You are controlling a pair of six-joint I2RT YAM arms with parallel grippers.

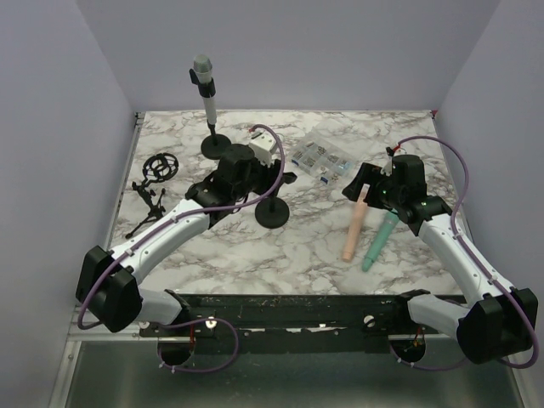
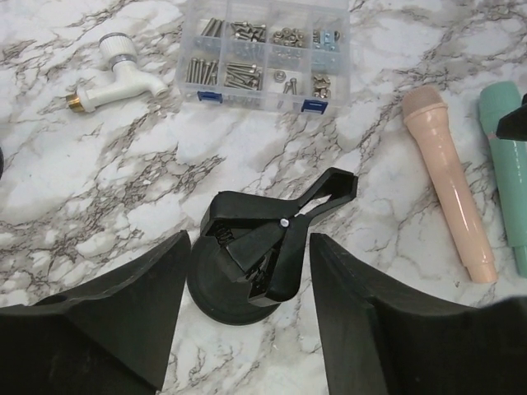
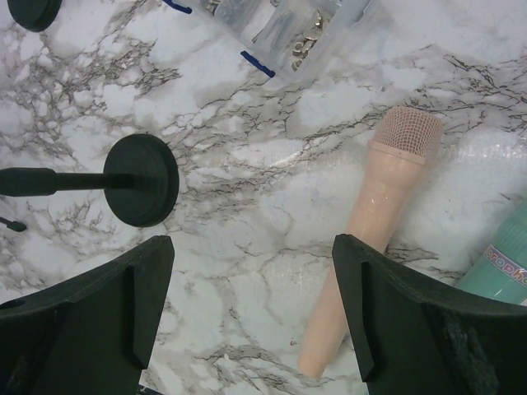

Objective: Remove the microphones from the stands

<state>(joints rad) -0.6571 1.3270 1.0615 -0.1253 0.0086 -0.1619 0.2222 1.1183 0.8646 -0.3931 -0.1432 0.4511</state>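
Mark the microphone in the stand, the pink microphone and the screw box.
microphone in the stand (image 1: 208, 102): top external view, on its handle.
pink microphone (image 3: 402, 136): right wrist view, on its mesh head.
screw box (image 2: 262, 51): left wrist view, on the middle compartments.

A robot lab cell: plain lilac walls (image 1: 306, 51) box the marble worktop (image 1: 280, 255) at its far and side edges; a black rail (image 1: 280, 308) lines its near edge.

Three microphones (image 1: 202, 72) (image 1: 354, 223) (image 1: 380, 240), two round-base stands (image 1: 215, 145) (image 1: 272, 213), one screw organiser (image 1: 321, 159), one white tap (image 1: 263, 144) and one black shock mount (image 1: 161, 167) are sitting on the bench (image 1: 297, 246).
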